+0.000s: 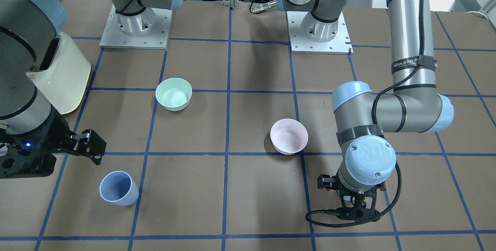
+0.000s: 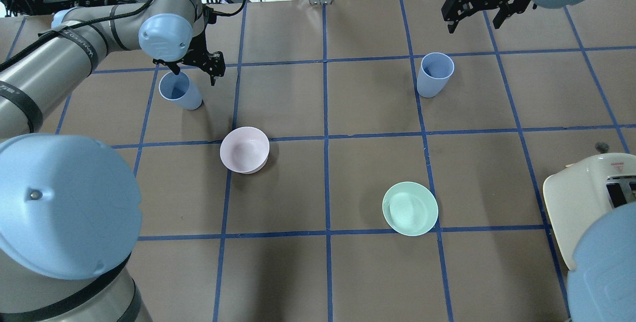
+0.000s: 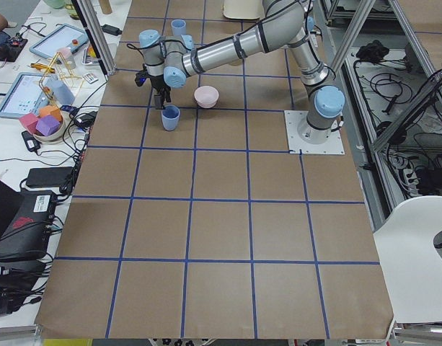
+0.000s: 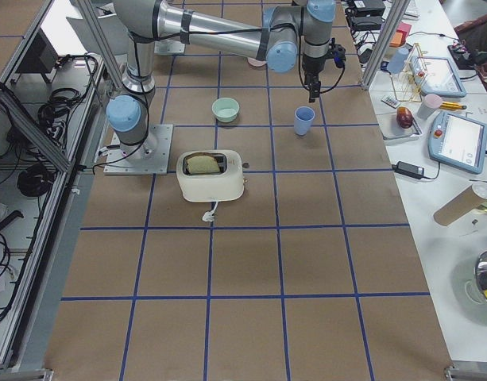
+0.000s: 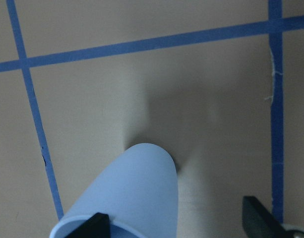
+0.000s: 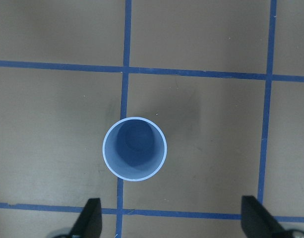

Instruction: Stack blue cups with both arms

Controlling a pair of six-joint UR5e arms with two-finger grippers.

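- We take the pale pink matte round bowl [image 2: 244, 149] as our marker. Nothing touches the pink bowl, and it has no part in the stack.
- The first blue cup [image 2: 180, 91], a small pale blue matte tapered tumbler, stands upright near the pink bowl but apart from it. It is on the side away from the robot and a little to the robot's left.
- The left gripper [image 5: 174, 224] hangs just above this cup with its claw released and jaws spread wide. In the wrist view one black finger [image 5: 87, 225] sits over the rim and the other is out beside the cup. We judge the grip is off-centre, or is meant to pinch one wall.
- The second blue cup [image 2: 435, 74], identical to the first, stands upright well apart from the pink bowl. It is toward the robot's right, also on the far side.
- The right gripper [image 6: 172, 218] is farther from the pink bowl, beyond this cup and raised. Its claw is released too. Its camera looks down into the cup's mouth, which we read as lining up for a descent.
- Both cups rest mouth up on the table, so we judge that stacking has not begun.
- The mint green round bowl [image 2: 410, 208] and the cream toaster [image 2: 576, 198] lie to the pink bowl's right, nearer the robot than either cup. We judge a carry between the cups need not pass over them.
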